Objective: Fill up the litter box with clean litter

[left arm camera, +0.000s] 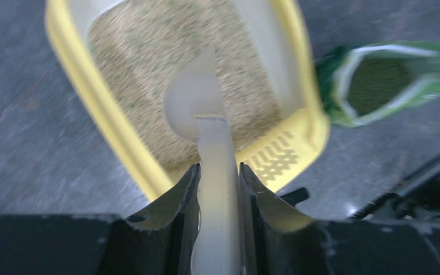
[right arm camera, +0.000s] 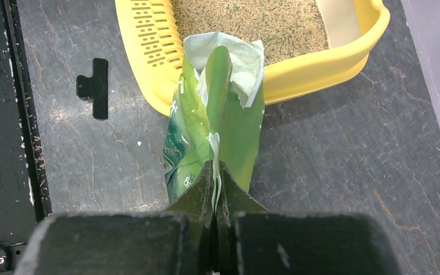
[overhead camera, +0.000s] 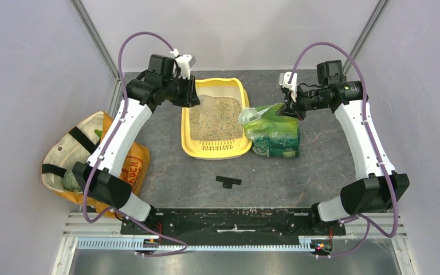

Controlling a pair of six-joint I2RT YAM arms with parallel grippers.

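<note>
In the overhead view, the left gripper (overhead camera: 190, 94) is held above the far left corner of the litter box (overhead camera: 215, 150), closed on the handle of a clear plastic scoop (overhead camera: 206, 102) whose bowl reaches out ahead of the fingers over the clean litter (overhead camera: 220, 120). The right gripper (overhead camera: 290, 109) is clamped on the top of a green litter bag (overhead camera: 275, 134), which stands just below it and against the box's right wall. The bag is presumably kept upright so that its mouth can be reached. A black clip (overhead camera: 228, 181) and a tote bag (overhead camera: 74, 154) are left aside.

From the left wrist, the scoop's handle is seen pinched between the two jaws, and the bowl (left arm camera: 197, 103) is pointed forward over the litter (left arm camera: 149, 51) spread in the yellow tray (left arm camera: 91, 120). The bowl appears empty, though the frame is blurred. The bag's open mouth (left arm camera: 378, 80) lies ahead and to the right of the fingers.

From the right wrist, the jaws are shut tight on a folded edge of the bag (right arm camera: 217, 114), directly ahead of the fingertips. Beyond it the box's rim (right arm camera: 321, 69) is touched by the bag, and the litter (right arm camera: 246, 20) covers most of the floor (a bare strip is left at the far end), so the filling is judged well advanced.
</note>
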